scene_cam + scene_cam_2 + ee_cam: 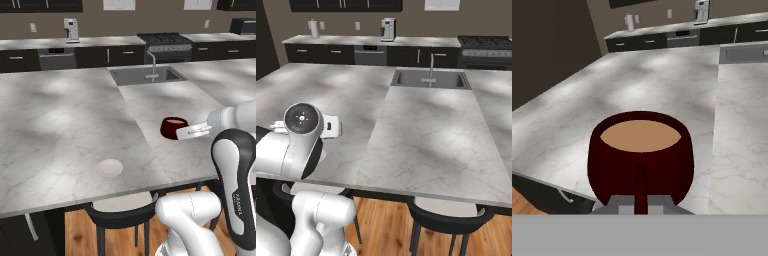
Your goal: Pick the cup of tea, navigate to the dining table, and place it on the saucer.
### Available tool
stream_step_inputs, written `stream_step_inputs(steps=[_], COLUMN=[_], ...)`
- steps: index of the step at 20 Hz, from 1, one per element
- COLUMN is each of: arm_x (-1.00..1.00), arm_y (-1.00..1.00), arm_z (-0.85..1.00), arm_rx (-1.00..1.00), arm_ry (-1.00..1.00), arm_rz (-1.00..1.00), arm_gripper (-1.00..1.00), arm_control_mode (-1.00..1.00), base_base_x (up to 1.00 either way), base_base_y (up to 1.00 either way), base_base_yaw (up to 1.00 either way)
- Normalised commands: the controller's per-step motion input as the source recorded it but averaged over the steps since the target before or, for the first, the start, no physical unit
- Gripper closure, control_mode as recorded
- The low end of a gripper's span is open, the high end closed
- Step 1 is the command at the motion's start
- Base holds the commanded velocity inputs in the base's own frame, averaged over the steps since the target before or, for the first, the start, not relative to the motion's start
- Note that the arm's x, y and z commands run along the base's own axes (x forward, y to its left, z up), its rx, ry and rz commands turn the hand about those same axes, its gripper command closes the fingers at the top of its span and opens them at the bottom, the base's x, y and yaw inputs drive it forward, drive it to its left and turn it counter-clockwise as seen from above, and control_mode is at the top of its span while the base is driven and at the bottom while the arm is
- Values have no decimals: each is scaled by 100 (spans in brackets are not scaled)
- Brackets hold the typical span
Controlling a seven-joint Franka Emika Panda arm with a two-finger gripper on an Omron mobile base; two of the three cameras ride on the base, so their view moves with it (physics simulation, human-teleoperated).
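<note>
1. Because the cup of tea (640, 155) is carried by its side handle, it hangs level in front of the end effector (640, 200), its light brown liquid flat and well below the rim; in the hand view the thin handle runs straight down between the two finger tips, which are closed on it.

2. While it is held so, the cup (173, 127) sits just above the marble top of the dining table (60, 130), clear of the surface as far as the left base view lets me judge; keeping it upright and low looks meant to avoid a spill.

3. Toward the desk's near edge lies the saucer (109, 168), bare and well apart from the cup, to its left and nearer the robot in the left base view; so the placing is not yet done, and by my reading the carry is in its last stretch.

4. Farther off, a sink (145, 76) with its faucet is set into the desk beyond the cup; a dark stool (122, 212) stands under the near edge below the saucer; neither lies between the two.

5. Next, I judge, the cup must travel left and nearer, then come down centred on the saucer before the fingers let go.
</note>
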Motion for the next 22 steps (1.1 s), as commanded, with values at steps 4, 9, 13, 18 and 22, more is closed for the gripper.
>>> stream_step_inputs(steps=[4,9,13,18,22], arm_x=[0,0,62,100,100], arm_y=[0,0,25,56,43], arm_z=[0,0,0,-4,-22], arm_rx=[0,0,0,0,-1], arm_ry=[0,0,0,1,0], arm_rz=[0,0,15,54,63], arm_gripper=[100,100,100,100,100], arm_control_mode=[100,100,-100,-100,-100], base_base_x=[4,0,5,0,0], base_base_y=[6,0,0,0,0], base_base_yaw=[0,0,0,0,0])
